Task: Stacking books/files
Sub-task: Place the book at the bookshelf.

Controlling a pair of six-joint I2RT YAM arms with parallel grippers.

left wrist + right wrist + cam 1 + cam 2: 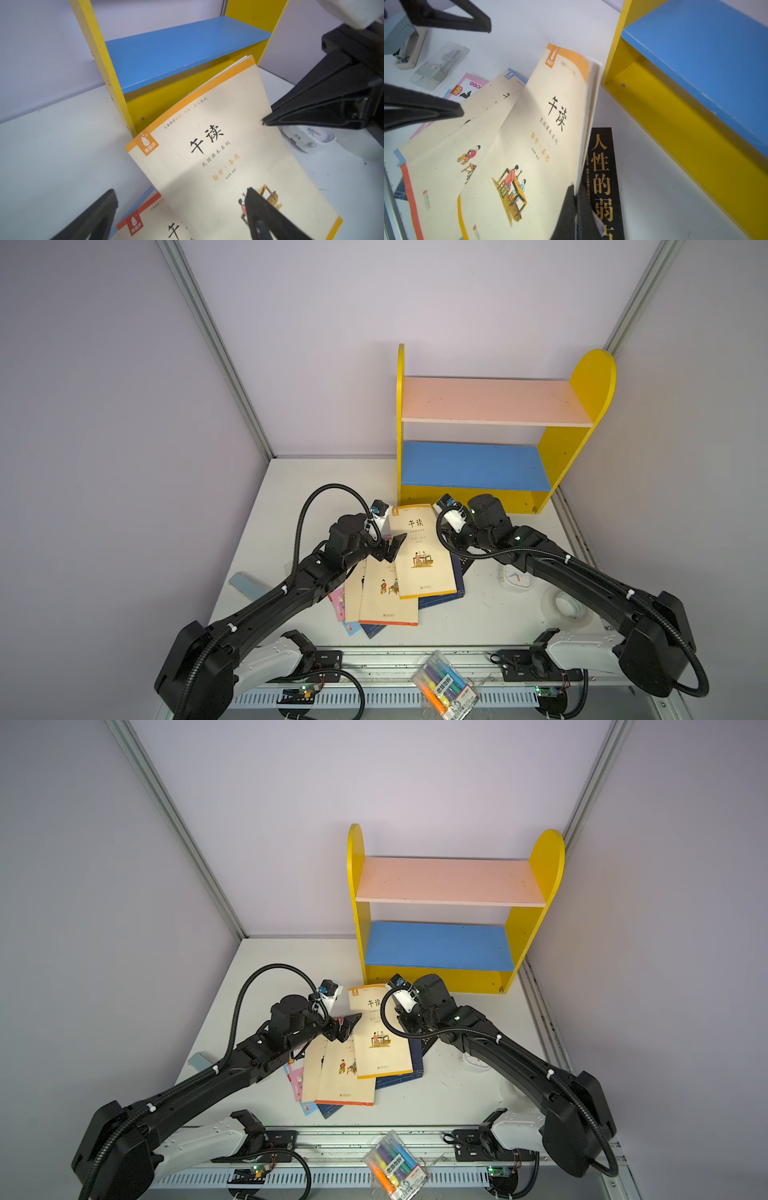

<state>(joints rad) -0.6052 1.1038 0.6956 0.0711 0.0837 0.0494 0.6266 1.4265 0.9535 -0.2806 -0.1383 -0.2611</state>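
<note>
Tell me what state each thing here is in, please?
Top book: one side lifted, cover bending.
Right hand: shut, pinching that book's edge.
Left hand: wide open, holding nothing.
Black book: flat, partly under the lifted one.
Clock: lying face up.
Marker pack: lying flat by the front rail.
Shelf: upright.

Both arms reach in from the near edge and meet near the middle. The left arm (266, 605) comes up from about seven o'clock and stretches toward one o'clock. The left gripper (392, 549) tips downward with its jaws spread wide. The right arm (582, 580) comes in from five o'clock toward eleven, its wrist turned toward nine o'clock. The right gripper (575, 199) is pinched tight on the edge of a cream book (424, 556).
</note>
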